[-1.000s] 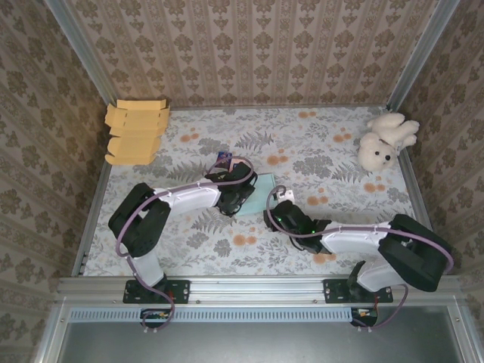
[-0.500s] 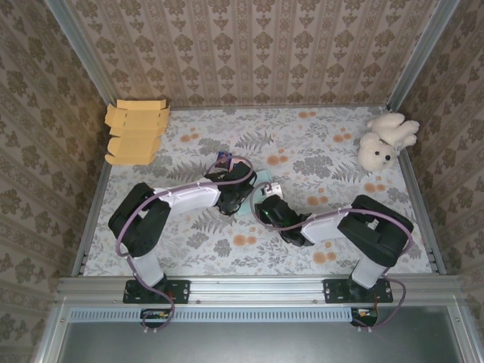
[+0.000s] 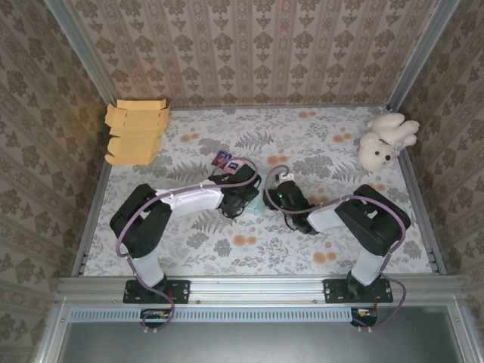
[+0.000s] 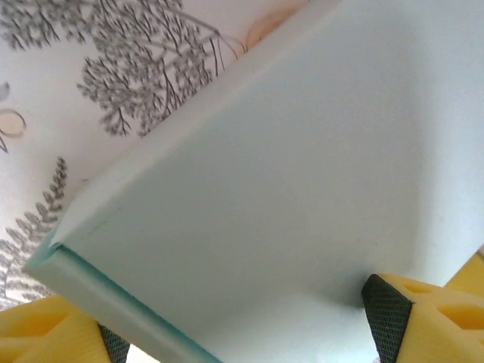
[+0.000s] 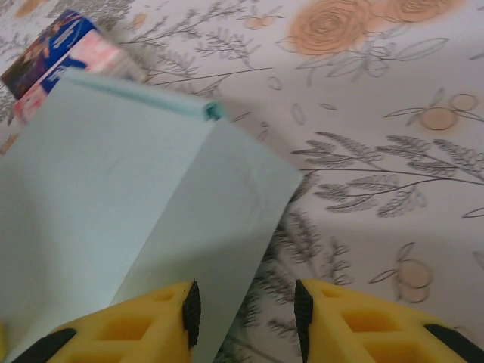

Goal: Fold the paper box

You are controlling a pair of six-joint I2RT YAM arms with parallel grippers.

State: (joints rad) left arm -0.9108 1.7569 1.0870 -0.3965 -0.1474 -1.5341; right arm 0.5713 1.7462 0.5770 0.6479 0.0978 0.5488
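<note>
Worktop (image 3: 340, 227) in a floral cloth runs between patterned walls. Both arms reach in from the near edge and meet at its middle. A stack of yellow cardboard flats (image 3: 136, 132) lies in the far left corner, and a white plush toy (image 3: 384, 141) sits at the far right, both well apart from the arms.

The pale teal paper box (image 4: 287, 174) lies at the middle of the worktop, between the two wrists. The left pincer (image 4: 249, 325) stands wide with a box panel stretched across it. One pad (image 4: 386, 310) meets the panel's edge, but I cannot tell whether the jaws press on it. The right pincer (image 5: 243, 310) is partly parted, unclamped, the edge of a box panel reaching into its gap over bare cloth.

A small colourful packet (image 5: 53, 53) lies just beyond the box's far side.
</note>
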